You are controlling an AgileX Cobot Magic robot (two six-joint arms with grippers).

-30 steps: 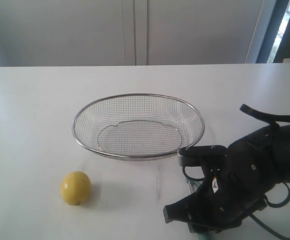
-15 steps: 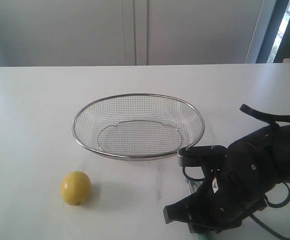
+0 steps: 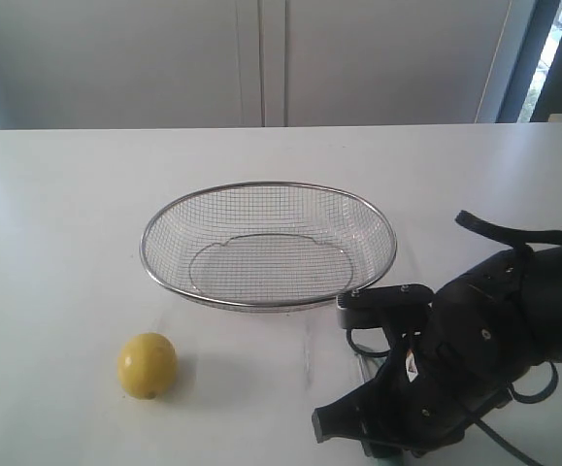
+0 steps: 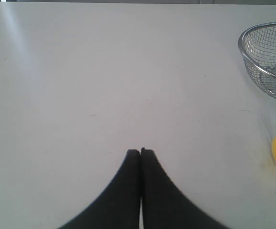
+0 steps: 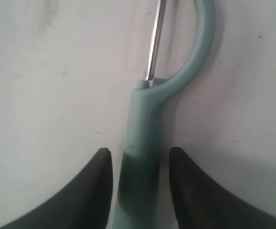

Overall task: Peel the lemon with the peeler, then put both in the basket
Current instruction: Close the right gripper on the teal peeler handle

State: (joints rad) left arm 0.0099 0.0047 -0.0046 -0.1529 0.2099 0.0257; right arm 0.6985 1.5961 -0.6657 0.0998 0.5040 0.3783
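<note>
White tabletop point(image 3: 67, 194): black right gripper point(image 5: 140, 150) straddles the handle of a slim pale-teal peeler point(image 5: 145, 119).
Pickup step; jaws wide, holding nothing yet. Closing on the handle between them comes next.

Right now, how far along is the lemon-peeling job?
Nothing looks finished: the lemon lies whole on the table and the basket holds nothing. In hand: the right claw, open, straddles the peeler handle with gaps either side, no grip yet. The left claw is shut over bare table. Left: grasp peeler, take lemon, peel, put both in the basket.
</note>
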